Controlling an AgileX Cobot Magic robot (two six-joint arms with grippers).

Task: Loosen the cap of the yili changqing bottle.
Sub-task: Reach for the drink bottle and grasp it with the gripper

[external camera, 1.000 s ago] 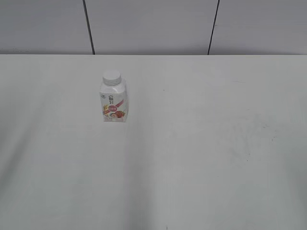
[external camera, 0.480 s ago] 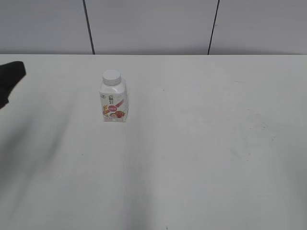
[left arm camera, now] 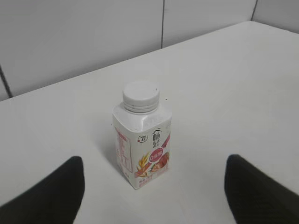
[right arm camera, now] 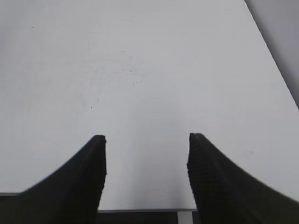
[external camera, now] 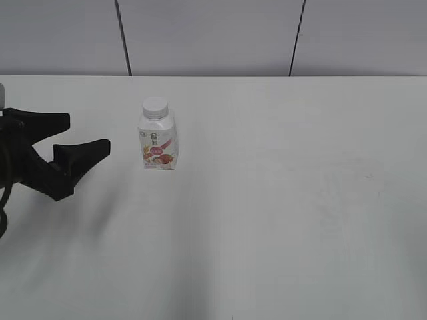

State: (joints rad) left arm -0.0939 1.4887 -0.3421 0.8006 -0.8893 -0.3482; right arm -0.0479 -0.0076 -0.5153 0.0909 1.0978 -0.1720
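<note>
The yili changqing bottle (external camera: 159, 145) stands upright on the white table, left of centre; it is white with a red-pink fruit label. Its round white cap (external camera: 155, 107) sits on top. In the left wrist view the bottle (left arm camera: 142, 144) and the cap (left arm camera: 140, 95) are centred ahead of the jaws. My left gripper (external camera: 85, 137) is open and empty, a short way left of the bottle, its fingers pointing at it; its fingertips frame the bottle in the left wrist view (left arm camera: 154, 179). My right gripper (right arm camera: 147, 140) is open and empty over bare table; it does not show in the exterior view.
The white table (external camera: 280, 200) reaches back to a grey panelled wall (external camera: 213, 33). In the right wrist view the table's near edge (right arm camera: 140, 209) lies just under the jaws.
My left arm has come in from the left edge of the exterior view and moved right toward the bottle. The bottle has not moved.
</note>
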